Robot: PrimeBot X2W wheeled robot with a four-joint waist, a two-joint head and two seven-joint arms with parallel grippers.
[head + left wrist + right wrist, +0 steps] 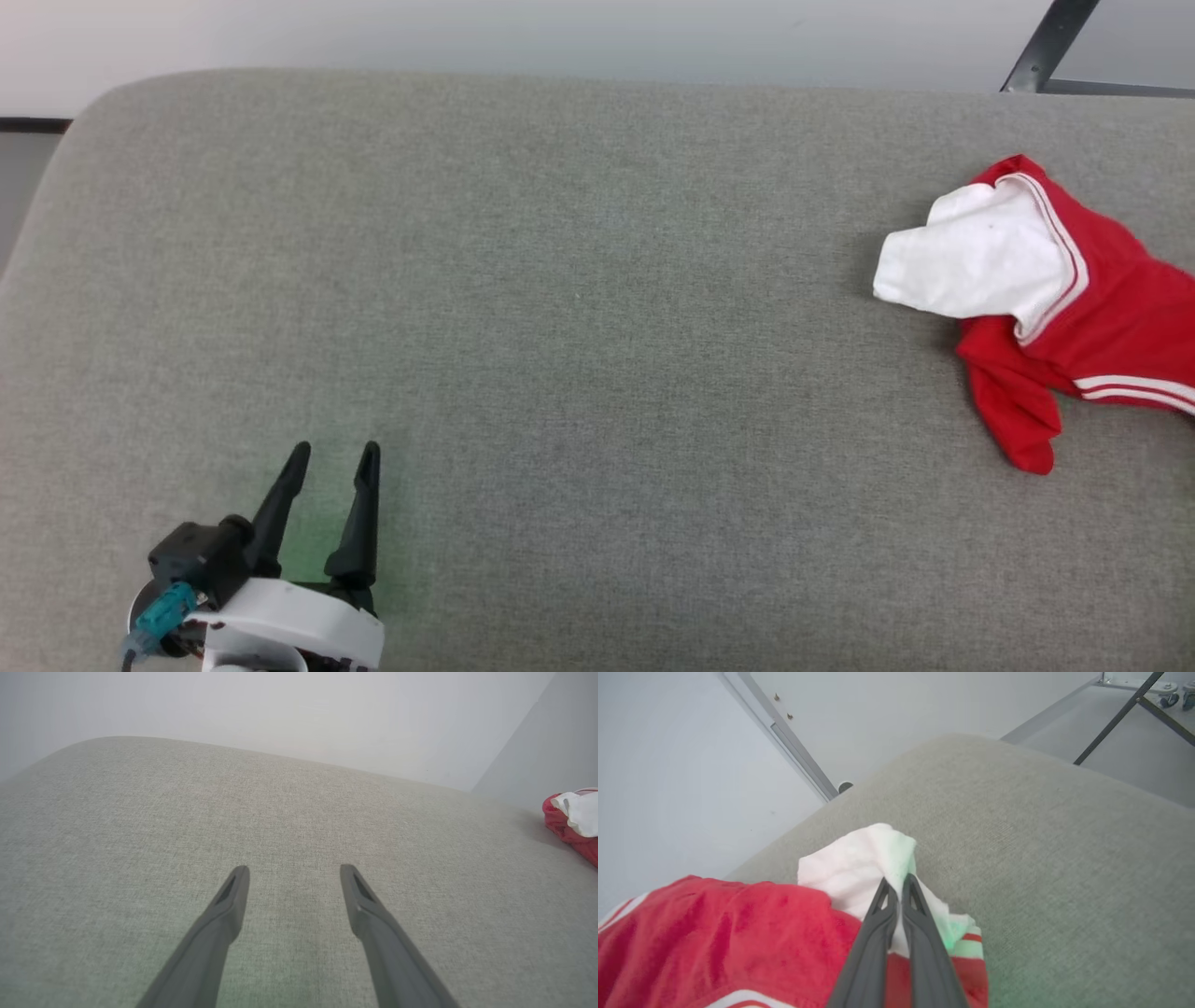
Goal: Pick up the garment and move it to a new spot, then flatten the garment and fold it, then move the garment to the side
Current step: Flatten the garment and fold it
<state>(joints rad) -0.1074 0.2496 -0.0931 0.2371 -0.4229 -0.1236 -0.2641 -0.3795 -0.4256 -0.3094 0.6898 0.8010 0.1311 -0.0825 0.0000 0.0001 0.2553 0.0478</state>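
Your right gripper (pixel 896 880) is clenched. In its wrist view the two dark fingers run side by side with barely a slit between them, and the tips nip a gathered fold of the garment (pixel 738 933) on its white panel (pixel 850 877). That white cloth peaks up at 12 o'clock from the tips, with a green tint on it just to their 3 o'clock. The red body spreads from 7 to 9 o'clock of the fingers, rumpled, with a white stripe (pixel 747 996) at the bottom edge.

Your left gripper (pixel 336 450) sits at 7 o'clock in the head view. Its fingers are spread wide and grasp nothing (its own camera shows bare upholstery in the gap). It is over the grey cushion (pixel 597 327), and the garment lies well apart from it, toward its 2 o'clock.

In the head view the garment lies on the cushion at the 3 o'clock edge and runs off the frame. It is bright red and soft, and it lies crumpled. A white end panel is turned toward 9 o'clock, bordered by thin white-and-red trim. Two white stripes cross the red lower down, and a red flap points to 6 o'clock.
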